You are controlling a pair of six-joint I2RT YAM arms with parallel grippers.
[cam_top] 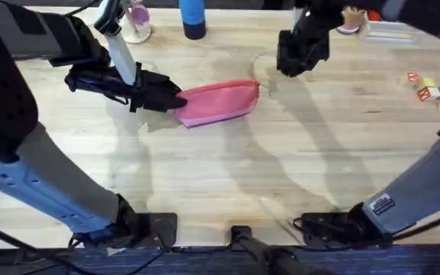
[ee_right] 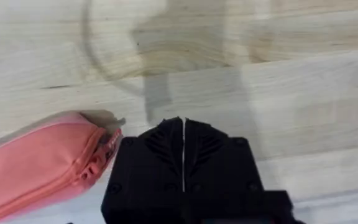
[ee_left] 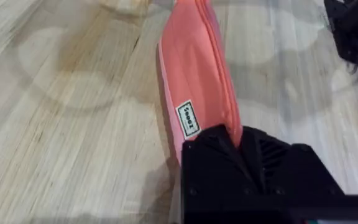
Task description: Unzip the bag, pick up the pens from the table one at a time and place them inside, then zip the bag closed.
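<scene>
On pale wood table (cam_top: 228, 168), pink bag (cam_top: 218, 102).

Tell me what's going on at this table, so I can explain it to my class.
Two robot arms are working on a pink bag lying on the wooden table. The left gripper is clamped on the bag's left end, pinning it. The right gripper hangs just off the bag's other end with its fingers pressed together and nothing between them. The zipper looks closed at that end. A blue cylinder stands at the far edge.
</scene>
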